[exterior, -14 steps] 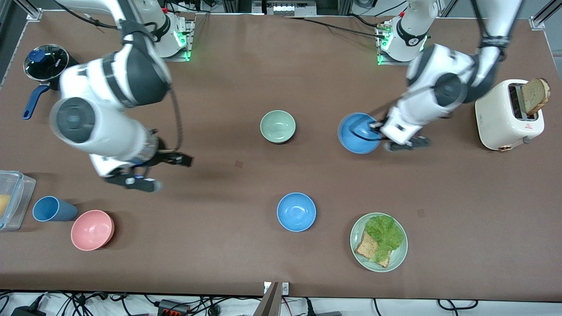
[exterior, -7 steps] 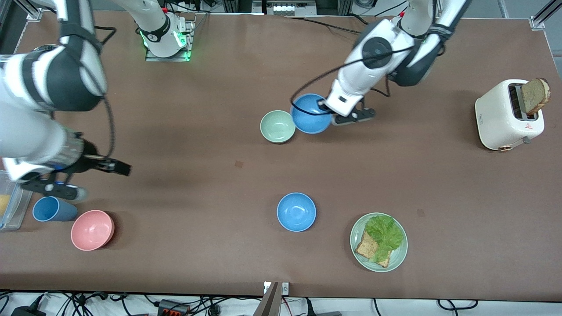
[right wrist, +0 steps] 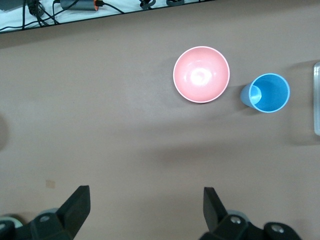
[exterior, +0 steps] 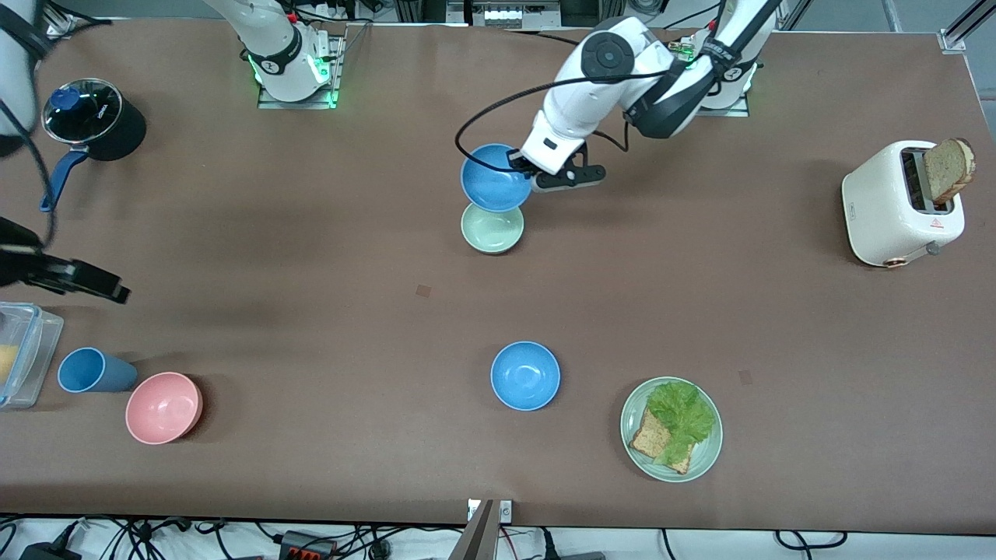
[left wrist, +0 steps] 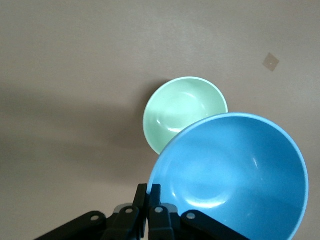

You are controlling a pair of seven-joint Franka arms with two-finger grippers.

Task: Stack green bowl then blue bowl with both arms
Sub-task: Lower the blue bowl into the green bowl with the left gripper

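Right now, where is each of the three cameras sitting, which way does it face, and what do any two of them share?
Front view: high across the table, facing both arms' bases; shows the left pincer carrying a blue bowl over the green bowl.
Left wrist view: on the left wrist, looking down; its shut pincer grips the blue bowl's rim.
Right wrist view: looking down past its open pincer at the pink bowl.
Front and left wrist views share both bowls.
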